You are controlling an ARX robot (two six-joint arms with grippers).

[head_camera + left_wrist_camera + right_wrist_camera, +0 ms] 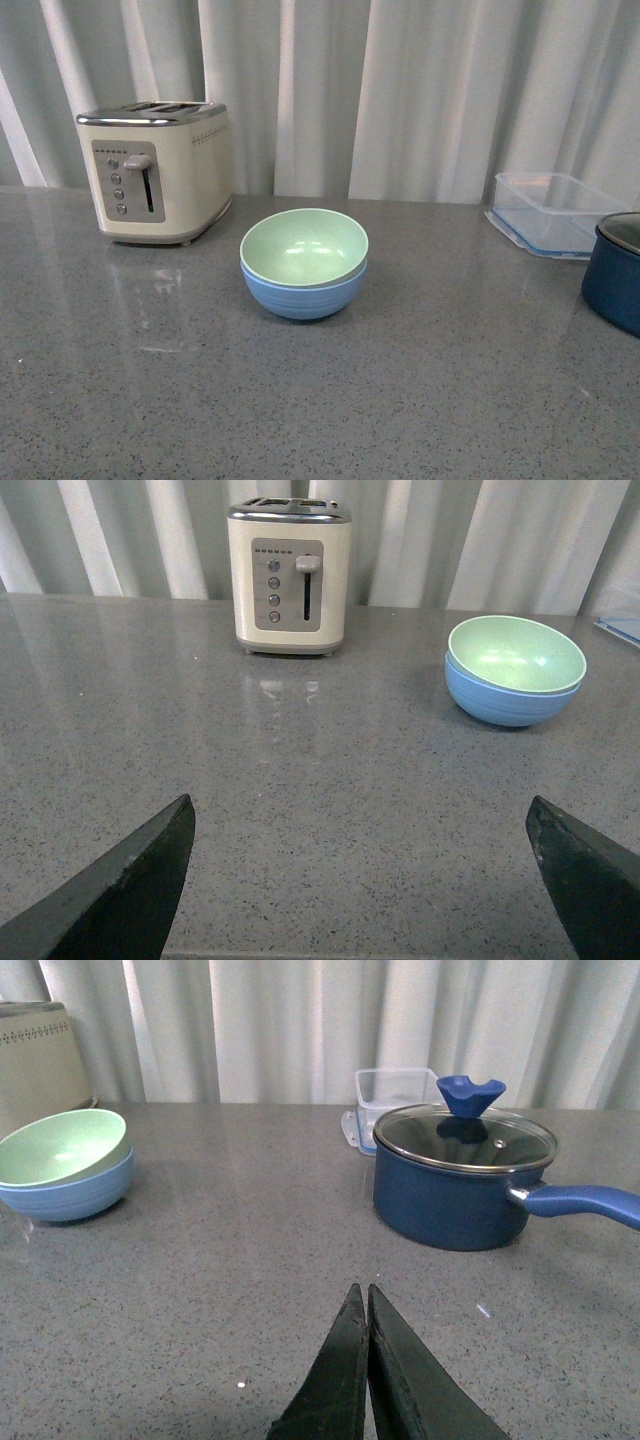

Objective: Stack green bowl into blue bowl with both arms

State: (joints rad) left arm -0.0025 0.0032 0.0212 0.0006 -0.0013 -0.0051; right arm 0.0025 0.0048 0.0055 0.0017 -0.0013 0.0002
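Observation:
The pale green bowl (304, 246) sits nested inside the light blue bowl (303, 295) in the middle of the grey counter (320, 400). The pair also shows in the left wrist view, green bowl (516, 654) in blue bowl (512, 701), and in the right wrist view, green bowl (62, 1147) in blue bowl (68, 1195). My left gripper (360, 825) is open and empty, its fingers wide apart over bare counter, well back from the bowls. My right gripper (365, 1293) is shut on nothing, also well back from them. Neither arm shows in the front view.
A cream toaster (160, 170) stands at the back left. A clear plastic container (552, 212) sits at the back right, with a dark navy lidded pot (615, 272) in front of it at the right edge. White curtains hang behind the counter.

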